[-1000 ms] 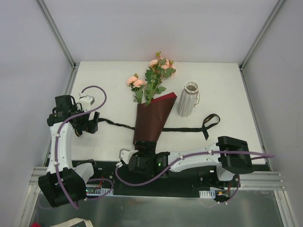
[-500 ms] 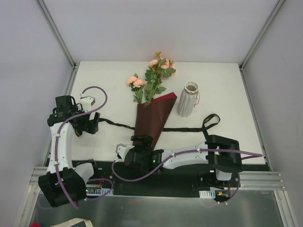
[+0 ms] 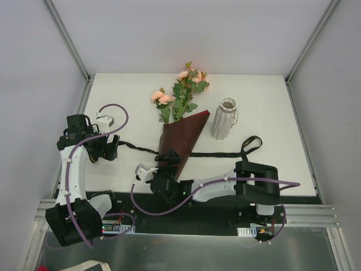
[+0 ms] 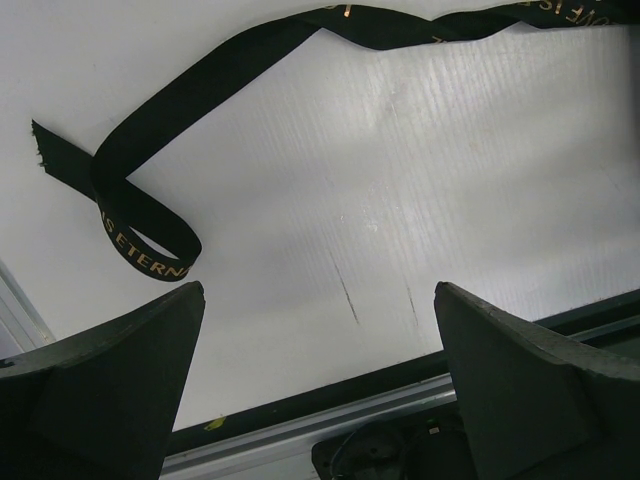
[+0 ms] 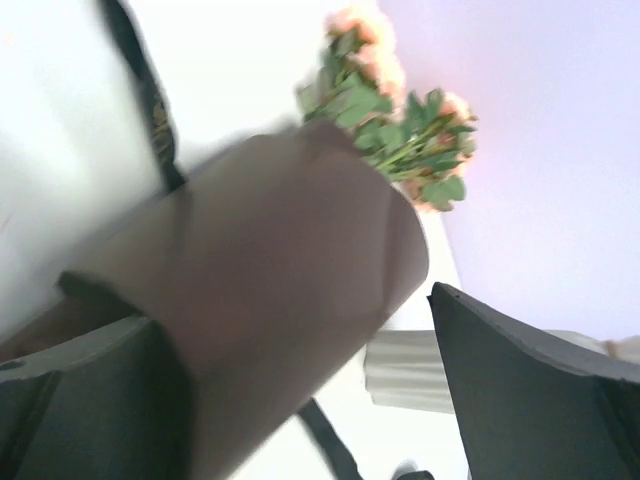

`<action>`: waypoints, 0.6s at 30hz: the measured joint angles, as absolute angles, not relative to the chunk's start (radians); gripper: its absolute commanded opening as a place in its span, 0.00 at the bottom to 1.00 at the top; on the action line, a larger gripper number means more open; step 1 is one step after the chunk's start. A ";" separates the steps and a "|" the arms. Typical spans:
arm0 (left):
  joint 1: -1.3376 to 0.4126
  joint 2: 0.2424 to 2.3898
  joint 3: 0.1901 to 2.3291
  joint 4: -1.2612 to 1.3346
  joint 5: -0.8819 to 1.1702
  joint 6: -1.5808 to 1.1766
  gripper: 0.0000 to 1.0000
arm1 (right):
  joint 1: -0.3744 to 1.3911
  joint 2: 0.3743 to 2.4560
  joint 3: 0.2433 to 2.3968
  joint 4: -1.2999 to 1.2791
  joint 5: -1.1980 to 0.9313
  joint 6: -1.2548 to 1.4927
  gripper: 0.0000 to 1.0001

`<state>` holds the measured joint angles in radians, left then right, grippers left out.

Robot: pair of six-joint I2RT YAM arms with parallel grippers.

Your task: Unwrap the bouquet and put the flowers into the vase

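A: Where does the bouquet [image 3: 181, 135] lie?

B: Flat on the tabletop [image 3: 271, 101]. Its long axis runs from the narrow wrapped foot near the arms out to the flowers [image 3: 189, 84] at the far end, leaning a little right. The vase [image 3: 225, 118] stands upright just to its right.

A: Nearer arm?

B: The right one. The right pincer [image 3: 155, 165] sits at the foot, fingers spread wide. In the wrist view the paper cone fills the gap between them. Nothing is gripped, and I cannot tell if they touch it.

A: Left?

B: The left pincer [image 3: 110, 148] is well off to the left, over the ribbon [image 3: 220, 153] tail, spread wide and empty.

A: So?

B: Likely a right-arm move at the paper foot.
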<state>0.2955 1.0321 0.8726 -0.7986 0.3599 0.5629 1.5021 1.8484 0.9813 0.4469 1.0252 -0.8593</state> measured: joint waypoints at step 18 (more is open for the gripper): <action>0.295 1.020 0.907 -0.810 0.360 0.566 0.99 | 1.656 1.732 0.860 1.245 1.328 -1.551 0.96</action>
<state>0.2955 1.0199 0.9066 -0.8101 0.3603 0.5659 1.6558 1.7321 0.8604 1.2446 1.3285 -1.5505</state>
